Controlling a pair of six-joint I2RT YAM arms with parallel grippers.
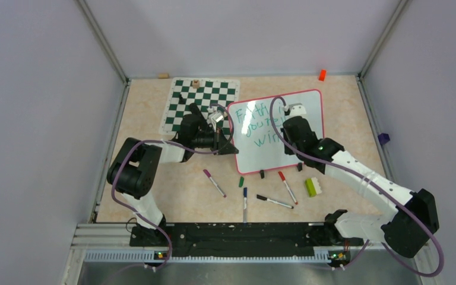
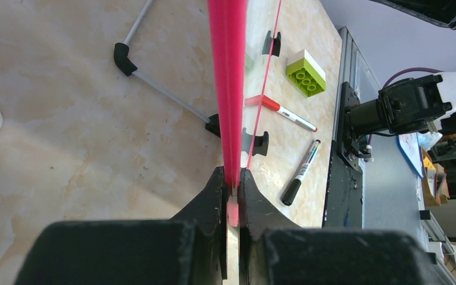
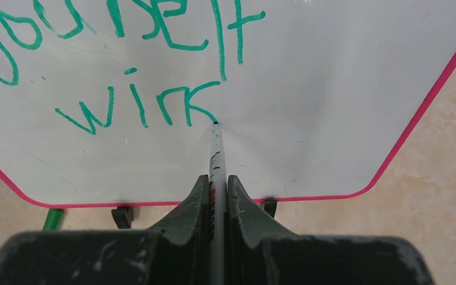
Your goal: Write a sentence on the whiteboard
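The whiteboard [image 1: 260, 159] stands tilted on its black feet at mid-table, pink-framed. The sentence [image 1: 255, 127] is teal handwriting; in the right wrist view [image 3: 108, 105] it reads "yourself" above "win". My right gripper [image 3: 217, 178] [image 1: 289, 132] is shut on a white marker [image 3: 216, 154], whose tip touches the whiteboard [image 3: 332, 89] at the end of the letter after the "n". My left gripper [image 2: 232, 175] [image 1: 231, 145] is shut on the board's left edge, with the pink frame [image 2: 228, 89] running away edge-on between its fingers.
A green-and-white chess mat [image 1: 205, 98] lies behind the left arm. In front of the board lie loose markers: purple [image 1: 214, 182], blue [image 1: 244, 202], black [image 1: 275, 202] and red [image 1: 287, 187]. A green brick [image 1: 313, 186] sits beside them. An orange piece [image 1: 322, 74] is at the back wall.
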